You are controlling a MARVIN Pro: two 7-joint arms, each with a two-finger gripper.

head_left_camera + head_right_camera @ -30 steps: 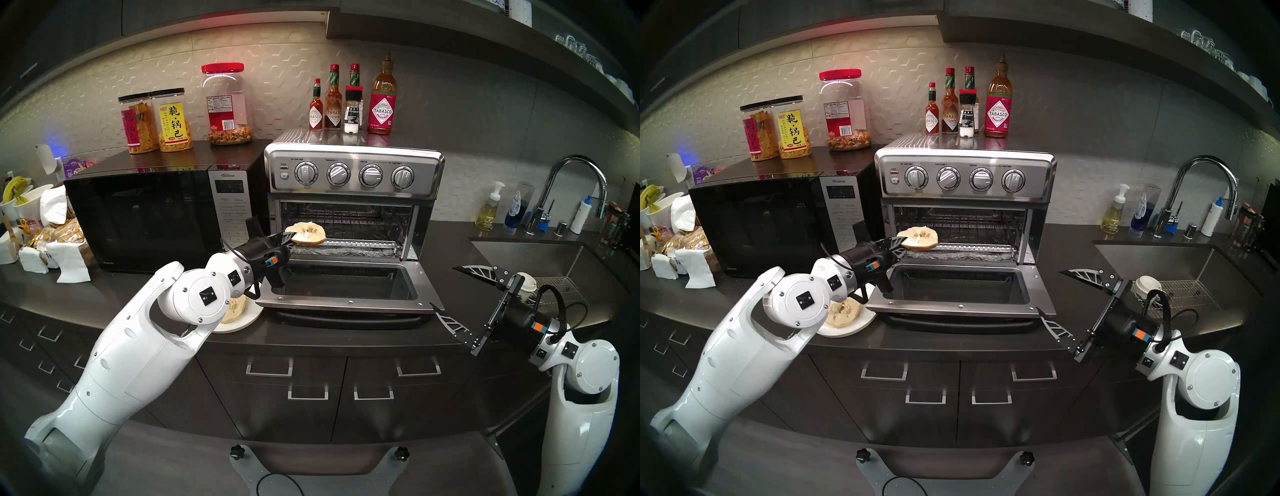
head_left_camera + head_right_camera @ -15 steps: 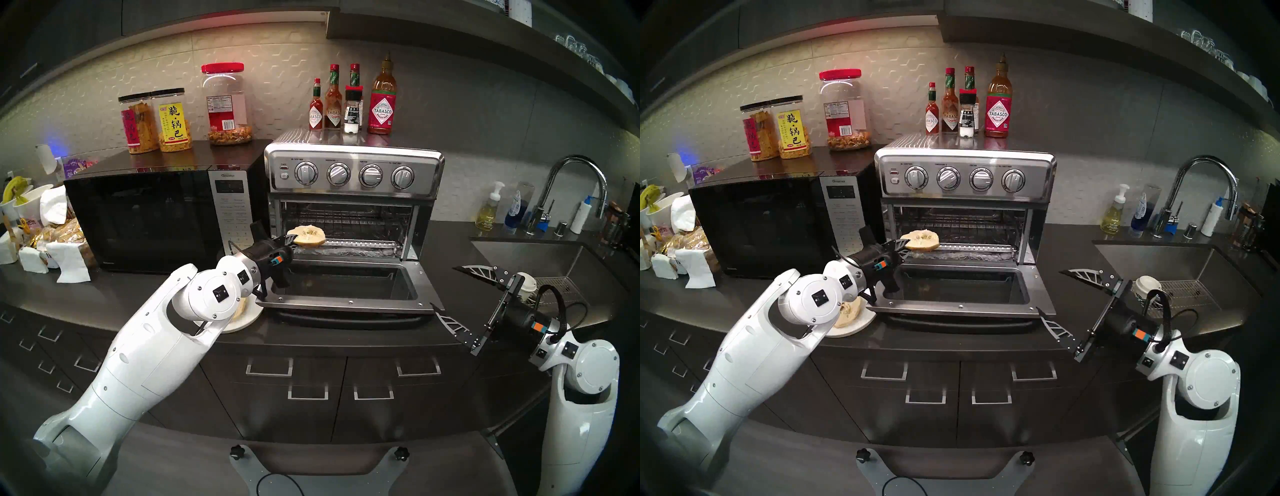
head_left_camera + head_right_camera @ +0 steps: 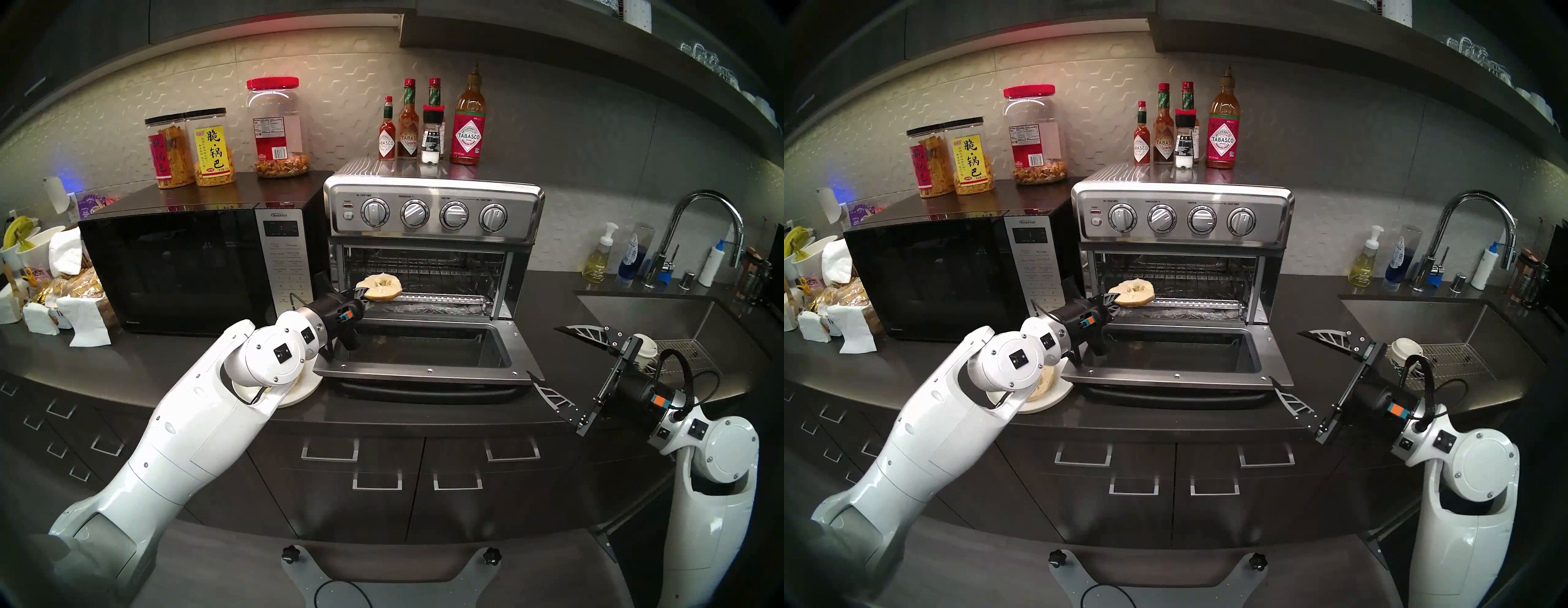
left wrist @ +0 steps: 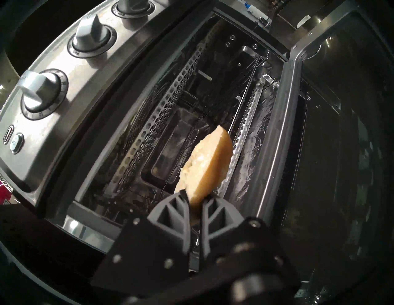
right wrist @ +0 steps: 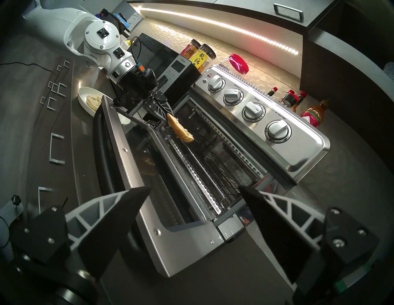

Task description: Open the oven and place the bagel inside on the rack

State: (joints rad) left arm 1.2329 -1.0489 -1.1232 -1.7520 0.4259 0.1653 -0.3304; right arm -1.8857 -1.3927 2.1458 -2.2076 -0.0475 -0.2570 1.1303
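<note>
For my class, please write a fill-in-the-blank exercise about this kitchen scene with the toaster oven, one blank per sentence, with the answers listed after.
1. The toaster oven has its door folded ____.
2. The left end effector grips a bagel half by its ____.
3. The other bagel half lies on a white ____.
4. The right end effector holds ____.

Answers: down; edge; plate; nothing

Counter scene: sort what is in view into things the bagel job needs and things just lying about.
Job:
- oven, door down
- bagel half held in left gripper
- second bagel half on white plate
- rack

Lying about:
- microwave
- sauce bottles
- snack jars
- soap bottle
</note>
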